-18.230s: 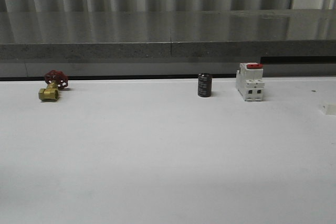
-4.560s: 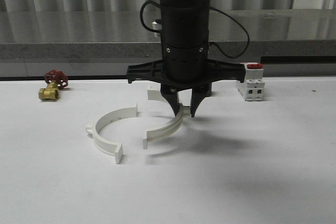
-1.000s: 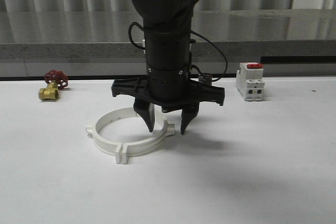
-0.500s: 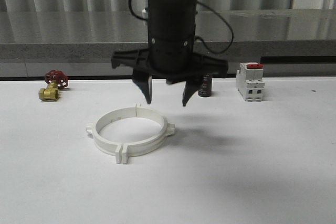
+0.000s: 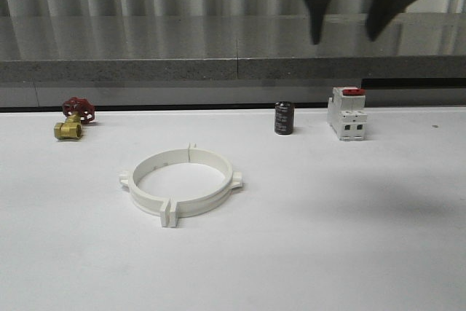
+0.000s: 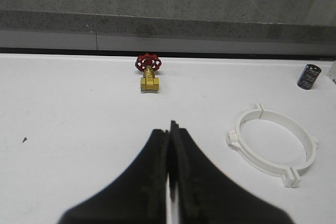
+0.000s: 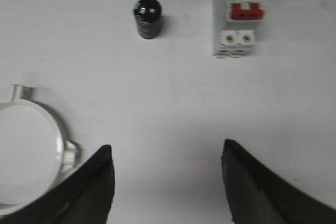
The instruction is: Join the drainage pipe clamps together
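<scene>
Nearest to me on the white table (image 5: 349, 253), I am seeing the drainage pipe clamps (image 5: 180, 183) lying flat as one closed ring, the two halves meeting at their tabs, left of the table's middle with nothing touching them. My left gripper (image 6: 169, 150) is showing in its wrist view with its jaws pressed together and holding nothing, the ring sitting off to one side of it. Farther back, a brass valve with a red handwheel (image 5: 73, 118) is standing at the far left, and a small black cylinder (image 5: 284, 118) is standing just beside a white breaker with a red switch (image 5: 346, 113). My right gripper (image 5: 346, 12) is hanging high above those two, jaws wide apart and empty.
</scene>
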